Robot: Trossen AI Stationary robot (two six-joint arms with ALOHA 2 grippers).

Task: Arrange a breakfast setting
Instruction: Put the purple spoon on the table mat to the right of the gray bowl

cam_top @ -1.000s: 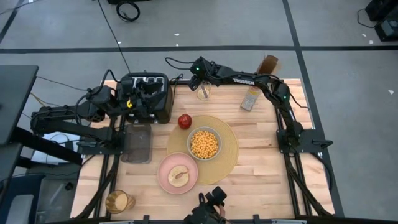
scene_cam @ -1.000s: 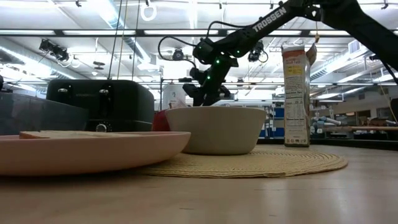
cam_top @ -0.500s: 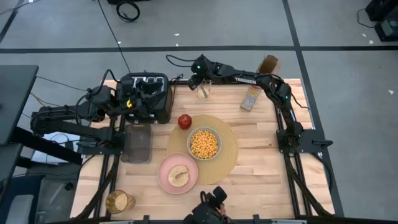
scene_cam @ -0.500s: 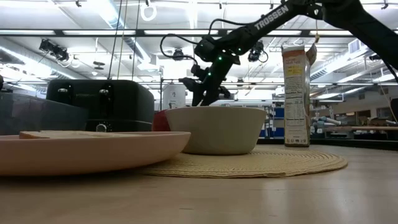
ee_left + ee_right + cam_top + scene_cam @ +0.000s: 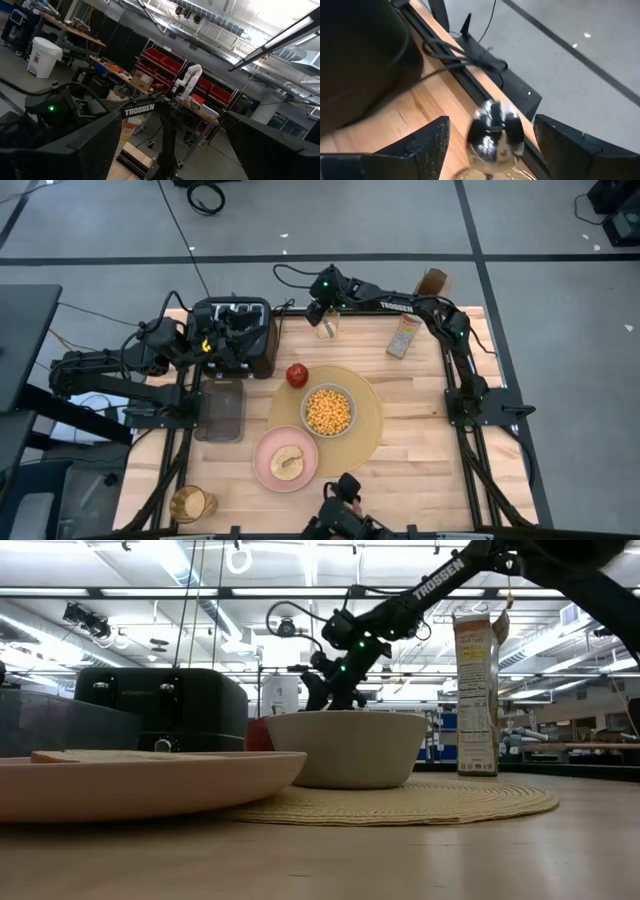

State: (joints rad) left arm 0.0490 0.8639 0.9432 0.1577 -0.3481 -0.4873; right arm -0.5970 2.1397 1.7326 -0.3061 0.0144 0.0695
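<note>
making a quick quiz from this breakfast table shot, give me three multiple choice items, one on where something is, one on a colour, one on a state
1. Where is the red apple?
A. inside the bowl
B. on the table beside the placemat's edge, near the toaster
C. on the pink plate

2. What colour is the plate?
A. pink
B. blue
C. green

3. What state is the white bowl in?
A. empty
B. overturned
C. filled with yellow cereal

Answers:
1 B, the high view shows the apple just off the placemat, on the toaster's side.
2 A, the plate at the placemat's near edge is pink, with a piece of bread on it.
3 C, from above the bowl is full of yellow pieces.
</note>
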